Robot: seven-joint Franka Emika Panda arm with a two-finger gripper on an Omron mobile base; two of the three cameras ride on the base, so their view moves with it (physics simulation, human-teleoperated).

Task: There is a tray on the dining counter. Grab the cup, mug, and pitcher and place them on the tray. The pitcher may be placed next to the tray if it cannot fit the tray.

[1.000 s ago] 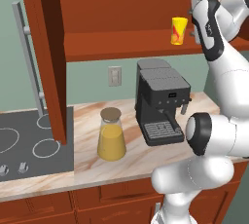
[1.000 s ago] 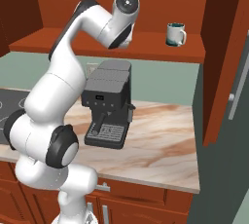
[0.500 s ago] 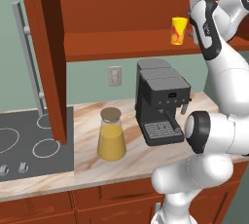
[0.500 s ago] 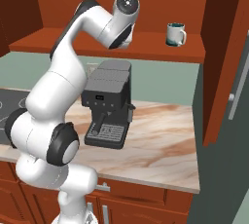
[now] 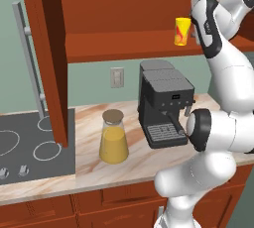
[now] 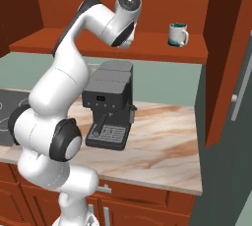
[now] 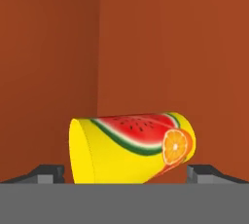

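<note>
The yellow cup (image 5: 182, 31) stands on the wooden cabinet shelf (image 5: 124, 43). In the hand view the cup (image 7: 131, 150) shows a watermelon and orange print and lies just ahead of the two fingertips (image 7: 46, 173). My gripper (image 7: 125, 174) is open just short of it, and the pads are still apart from its sides. From the left base view the gripper (image 5: 192, 24) sits just right of the cup. The white-and-teal mug (image 6: 177, 34) stands further right on the same shelf. The pitcher (image 5: 114, 138) with orange liquid stands on the marbled counter. The tray and the dining counter are out of view.
A black coffee machine (image 5: 163, 103) stands on the counter (image 5: 94, 172) below the shelf, right of the pitcher. An open cabinet door (image 5: 47, 58) hangs over the stovetop (image 5: 30, 147) at the left. Another open door (image 6: 229, 58) stands at the right.
The hand has edged a little to the left, closer to the cup. The jaws have stayed open, and nothing else has moved.
</note>
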